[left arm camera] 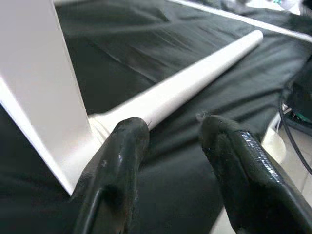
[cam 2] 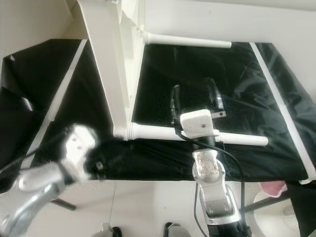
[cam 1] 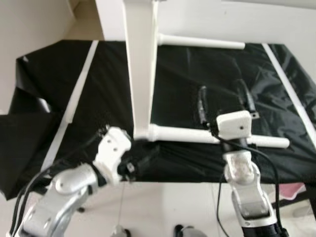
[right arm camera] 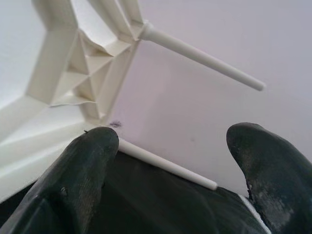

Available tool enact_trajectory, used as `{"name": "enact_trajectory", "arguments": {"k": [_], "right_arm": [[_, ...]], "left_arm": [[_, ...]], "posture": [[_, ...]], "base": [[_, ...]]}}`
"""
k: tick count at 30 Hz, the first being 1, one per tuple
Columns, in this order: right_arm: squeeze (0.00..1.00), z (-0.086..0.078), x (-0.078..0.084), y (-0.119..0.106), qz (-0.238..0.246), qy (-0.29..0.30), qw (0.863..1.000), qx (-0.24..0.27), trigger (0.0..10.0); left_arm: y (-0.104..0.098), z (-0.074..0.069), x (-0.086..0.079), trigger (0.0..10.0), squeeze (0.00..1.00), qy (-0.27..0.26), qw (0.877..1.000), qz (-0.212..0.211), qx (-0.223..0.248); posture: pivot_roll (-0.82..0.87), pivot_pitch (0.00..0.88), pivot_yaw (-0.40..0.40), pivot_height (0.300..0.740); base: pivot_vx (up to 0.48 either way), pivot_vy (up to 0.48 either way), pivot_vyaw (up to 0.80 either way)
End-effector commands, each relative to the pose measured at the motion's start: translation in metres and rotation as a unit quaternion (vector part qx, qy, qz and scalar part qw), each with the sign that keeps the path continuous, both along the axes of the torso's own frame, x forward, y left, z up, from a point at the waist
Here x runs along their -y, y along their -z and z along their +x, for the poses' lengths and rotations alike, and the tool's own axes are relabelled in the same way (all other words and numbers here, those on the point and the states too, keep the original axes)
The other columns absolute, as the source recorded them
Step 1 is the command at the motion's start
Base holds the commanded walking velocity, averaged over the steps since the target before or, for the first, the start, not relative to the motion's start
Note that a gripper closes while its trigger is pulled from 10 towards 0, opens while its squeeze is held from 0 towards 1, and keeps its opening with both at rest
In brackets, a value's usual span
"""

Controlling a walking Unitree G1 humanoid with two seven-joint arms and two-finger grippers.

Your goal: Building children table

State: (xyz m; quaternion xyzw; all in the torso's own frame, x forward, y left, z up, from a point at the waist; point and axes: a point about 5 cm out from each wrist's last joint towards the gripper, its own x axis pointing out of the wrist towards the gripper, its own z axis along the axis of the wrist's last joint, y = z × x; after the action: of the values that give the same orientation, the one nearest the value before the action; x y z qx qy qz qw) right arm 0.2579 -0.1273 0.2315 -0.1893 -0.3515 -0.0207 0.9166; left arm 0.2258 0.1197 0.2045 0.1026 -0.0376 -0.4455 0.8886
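A white children's table [cam 1: 140, 74] lies on its side on a black cloth [cam 1: 98, 98], its frame towering up the middle. White round legs stick out to the right: a near leg [cam 1: 187, 134], a far leg [cam 1: 202, 42] and another higher up above the far one. My left gripper [cam 1: 143, 160] is low at the cloth's front edge, open, its fingertips just short of the near leg's joint [left arm camera: 105, 122]. My right gripper [cam 1: 223, 96] hangs above the near leg [cam 2: 247, 139] towards its free end, open with nothing between its fingers [right arm camera: 92, 146].
White strips [cam 1: 74, 98] run along the cloth on the left and on the right [cam 1: 291, 94]. Pale floor [cam 1: 163, 207] lies in front of the cloth's edge. Something pink [cam 1: 291, 190] sits at the lower right. A white wall [cam 1: 247, 19] stands behind.
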Motion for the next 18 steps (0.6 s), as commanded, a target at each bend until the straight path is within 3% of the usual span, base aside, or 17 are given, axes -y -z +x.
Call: {"name": "enact_trajectory", "arguments": {"k": [1,2,5,6,8,9,13,18], "right_arm": [[0.0,-0.002,0.004,0.001,-0.002,0.011,1.0,0.003,10.0],[0.0,-0.005,0.008,-0.002,-0.013,0.02,1.0,0.017,10.0],[0.0,-0.016,0.014,-0.015,-0.061,0.049,0.994,0.073,10.0],[0.0,-0.022,0.019,-0.028,-0.093,0.089,0.984,0.126,10.0],[0.0,-0.025,0.021,-0.039,-0.12,0.127,0.969,0.178,10.0],[0.0,-0.023,0.02,-0.048,-0.138,0.156,0.954,0.214,10.0],[0.0,-0.022,0.021,-0.072,-0.17,0.197,0.923,0.284,10.0],[0.0,-0.021,0.033,-0.092,-0.189,0.235,0.895,0.33,10.0]], "left_arm": [[-0.001,0.006,-0.007,10.0,1.0,-0.061,0.998,-0.006,0.009],[-0.005,0.006,-0.008,10.0,1.0,-0.067,0.997,-0.025,0.007],[-0.005,0.007,-0.01,10.0,1.0,-0.081,0.996,-0.019,0.015],[-0.001,0.007,-0.007,10.0,0.03,-0.076,0.997,-0.008,0.017],[0.001,0.006,-0.002,10.0,0.0,-0.063,0.998,-0.013,0.011],[0.002,0.006,0.003,10.0,0.0,-0.047,0.999,-0.007,0.011],[0.004,0.007,0.011,10.0,0.0,-0.015,1.0,-0.005,0.004],[0.011,0.011,0.014,10.0,0.0,-0.003,1.0,0.001,-0.003]], "posture": [[0.01,0.169,0.031,0.74],[0.01,0.171,0.029,0.74],[0.0,0.172,0.033,0.74],[0.0,0.173,0.037,0.74],[-0.01,0.168,0.046,0.74],[-0.01,0.161,0.058,0.74],[-0.03,0.152,0.074,0.74],[-0.04,0.152,0.084,0.74]], "base": [[0.0,0.0,0.0],[0.0,0.0,0.0],[0.0,0.0,0.0],[0.0,0.0,0.0],[0.0,0.0,0.0],[0.0,0.0,0.0],[0.0,0.0,0.0],[0.0,0.0,0.0]]}}
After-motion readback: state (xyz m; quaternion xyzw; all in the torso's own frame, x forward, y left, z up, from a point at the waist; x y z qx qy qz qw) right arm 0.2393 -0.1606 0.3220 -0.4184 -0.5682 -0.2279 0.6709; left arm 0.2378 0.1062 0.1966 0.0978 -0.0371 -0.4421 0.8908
